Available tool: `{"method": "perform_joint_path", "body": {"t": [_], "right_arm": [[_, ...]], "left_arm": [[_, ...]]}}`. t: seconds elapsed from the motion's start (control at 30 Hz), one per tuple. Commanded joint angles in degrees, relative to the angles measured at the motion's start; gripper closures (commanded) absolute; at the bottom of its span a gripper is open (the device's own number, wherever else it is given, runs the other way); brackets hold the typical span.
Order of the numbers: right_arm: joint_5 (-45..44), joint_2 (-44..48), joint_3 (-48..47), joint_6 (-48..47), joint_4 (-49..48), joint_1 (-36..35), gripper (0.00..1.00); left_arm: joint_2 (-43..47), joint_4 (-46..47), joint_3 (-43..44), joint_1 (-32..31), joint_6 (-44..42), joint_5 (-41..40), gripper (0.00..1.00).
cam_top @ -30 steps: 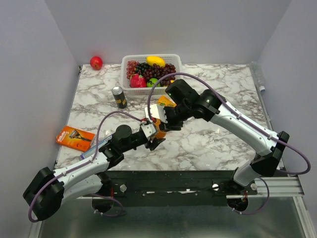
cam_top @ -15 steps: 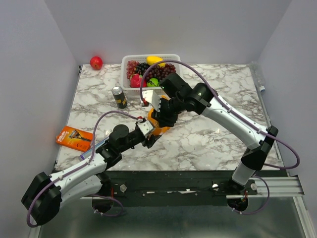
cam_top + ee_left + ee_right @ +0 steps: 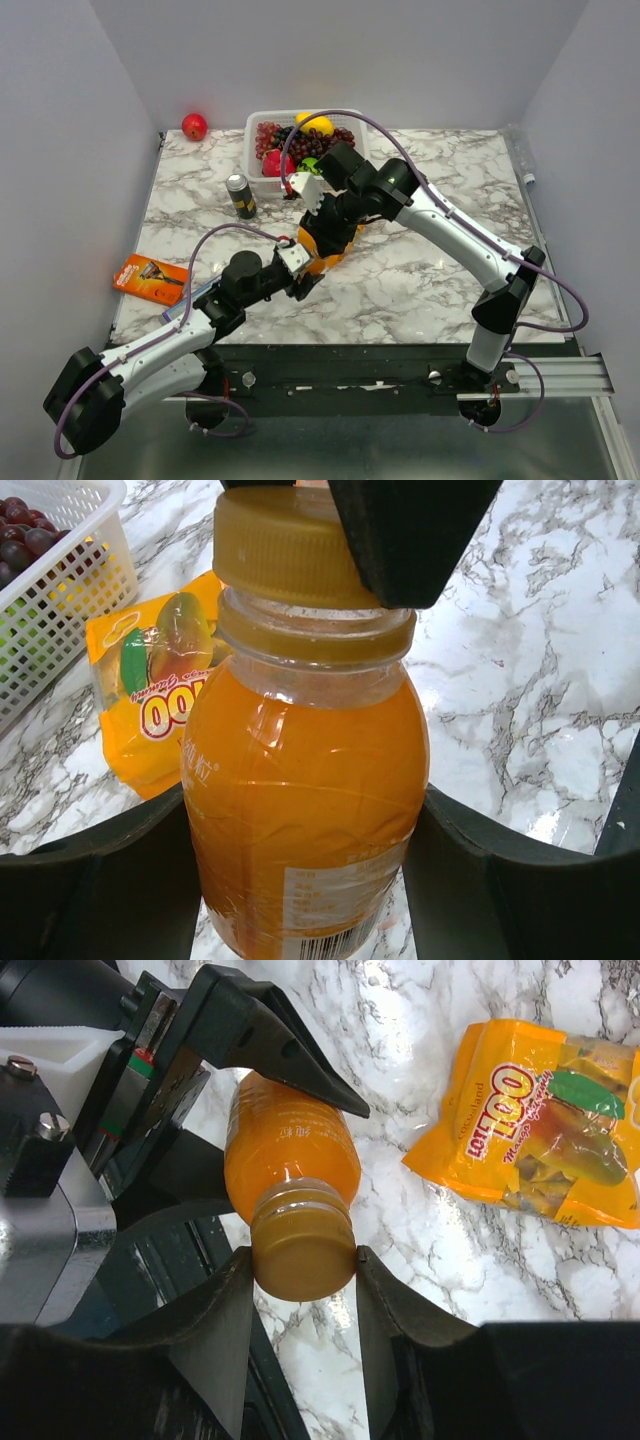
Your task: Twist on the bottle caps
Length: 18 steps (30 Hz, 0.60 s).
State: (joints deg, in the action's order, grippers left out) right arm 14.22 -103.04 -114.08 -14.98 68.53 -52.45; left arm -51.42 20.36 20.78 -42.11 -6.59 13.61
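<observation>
Orange bottle (image 3: pixel 300 770) clamped in left tool (image 3: pixel 305 815), golden cap (image 3: pixel 300 1245) pinched by right tool (image 3: pixel 303 1282), bottle base cut off

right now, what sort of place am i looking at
Likely a robot lab test cell, not a home: a left arm and right arm bolted to a rail at the table edge, plain grey walls boxing it in, and props like a fruit basket and can.

Bright, even light from overhead leaves soft, short shadows on the white grey-veined marble tabletop (image 3: pixel 420 290). In the right wrist view glare whitens patches of the marble, and the clear plastic bottle of orange juice (image 3: pixel 290 1150) carries small highlights.
</observation>
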Motion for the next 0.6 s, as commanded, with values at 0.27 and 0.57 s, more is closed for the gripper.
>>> {"method": "perform_joint_path", "body": {"t": [0.27, 0.57], "right_arm": [[-1.65, -3.22, -4.04, -1.37, 3.19, -0.11, 0.91], [0.73, -3.39, -7.11, -5.06, 3.71, -0.2, 0.53]], "left_arm": [[2.11, 13.92, -1.79, -0.17, 5.89, 3.27, 1.0], [1.94, 12.34, -3.02, -0.26, 6.41, 3.44, 1.0]]}}
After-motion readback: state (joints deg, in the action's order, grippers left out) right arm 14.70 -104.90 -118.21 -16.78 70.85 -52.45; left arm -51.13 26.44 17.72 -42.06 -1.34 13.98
